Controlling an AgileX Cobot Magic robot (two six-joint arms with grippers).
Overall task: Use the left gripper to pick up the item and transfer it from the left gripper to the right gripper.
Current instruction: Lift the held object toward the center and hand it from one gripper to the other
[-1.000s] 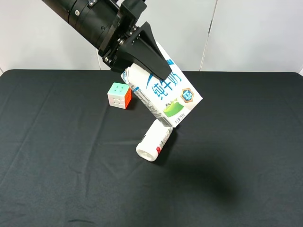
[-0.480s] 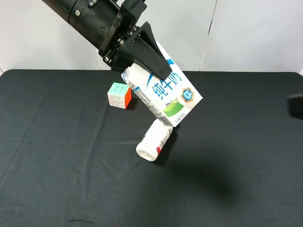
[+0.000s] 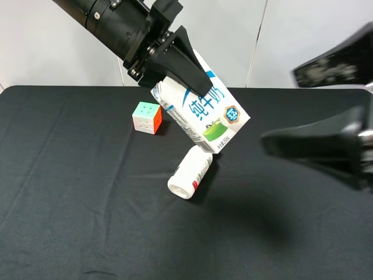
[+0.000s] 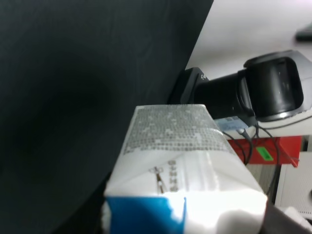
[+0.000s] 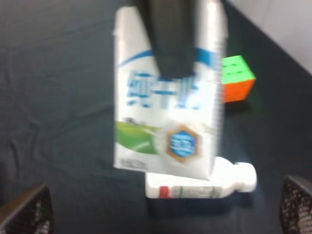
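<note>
The black cloth-covered desk (image 3: 70,233) fills the lower part of the high view. Over its far side, the black left tool (image 3: 199,81) on its thick black arm is clenched on the upper end of the small white gable-top carton with blue-green print (image 3: 204,114). It holds the carton tilted in the air, lifted off the desk. The change is on the right: the black right tool (image 3: 280,107), half a second ago only a dark spot at the edge, has now come in, blurred by motion. Its jaws are spread wide and empty, and they point toward the carton but are well apart from it. I judge that the pick-up is done and the handover begins; the right tool must come nearer and close on the free lower body. Under the carton a white plastic bottle (image 3: 189,173) lies on its side, and a small multicoloured puzzle cube (image 3: 147,117) sits near it; neither has moved.
</note>
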